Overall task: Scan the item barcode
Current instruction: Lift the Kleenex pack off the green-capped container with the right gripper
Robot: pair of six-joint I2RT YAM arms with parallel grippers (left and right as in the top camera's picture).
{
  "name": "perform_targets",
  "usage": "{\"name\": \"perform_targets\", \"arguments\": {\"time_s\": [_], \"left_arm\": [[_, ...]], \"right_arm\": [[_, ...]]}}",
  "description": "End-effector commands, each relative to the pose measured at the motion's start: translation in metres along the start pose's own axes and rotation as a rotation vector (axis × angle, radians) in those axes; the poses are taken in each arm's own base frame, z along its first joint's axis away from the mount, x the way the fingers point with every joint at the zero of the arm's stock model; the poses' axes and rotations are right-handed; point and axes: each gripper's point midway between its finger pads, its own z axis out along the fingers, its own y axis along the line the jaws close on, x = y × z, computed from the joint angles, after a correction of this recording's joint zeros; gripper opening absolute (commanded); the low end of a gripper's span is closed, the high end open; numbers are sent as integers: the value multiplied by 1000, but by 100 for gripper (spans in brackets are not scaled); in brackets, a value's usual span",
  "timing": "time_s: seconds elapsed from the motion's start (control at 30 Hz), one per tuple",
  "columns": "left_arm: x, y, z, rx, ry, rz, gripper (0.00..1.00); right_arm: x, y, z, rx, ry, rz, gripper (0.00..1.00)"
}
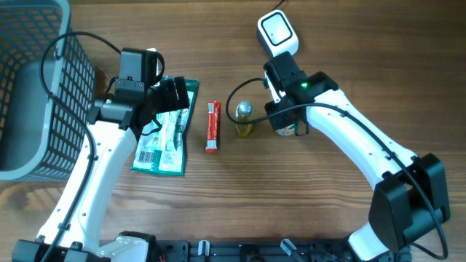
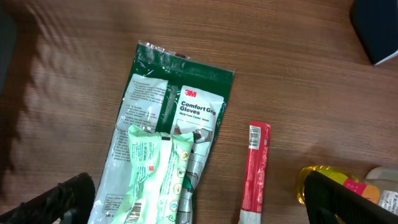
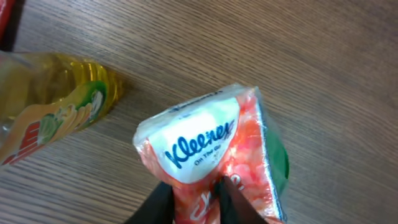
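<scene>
Pink-white Kleenex pack [image 3: 211,143], frame centre, is pinched by right gripper [image 3: 189,194] jaws. Squeeze firmly, lift, turn barcode twd white scanner [image 1: 277,33], upper right. Left gripper [image 2: 199,199] jaws spread wide, empty.

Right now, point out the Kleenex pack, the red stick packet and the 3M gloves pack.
Kleenex pack [image 3: 199,149]: right wrist view, on its white logo label.
red stick packet [image 2: 254,177]: left wrist view, on its red middle.
3M gloves pack [image 2: 198,113]: left wrist view, on its white name panel.
</scene>
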Motion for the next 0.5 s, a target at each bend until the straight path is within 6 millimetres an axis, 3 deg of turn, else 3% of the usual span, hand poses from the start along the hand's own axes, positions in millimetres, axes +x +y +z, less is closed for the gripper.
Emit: {"name": "perform_targets", "arguments": {"time_s": [0.0, 0.47], "left_arm": [[-1, 1, 0, 4, -1, -5, 100], [-2, 1, 0, 4, -1, -5, 100]], "right_arm": [[12, -10, 18, 65, 64, 2, 22], [7, -21, 17, 127, 43, 1, 22]]}}
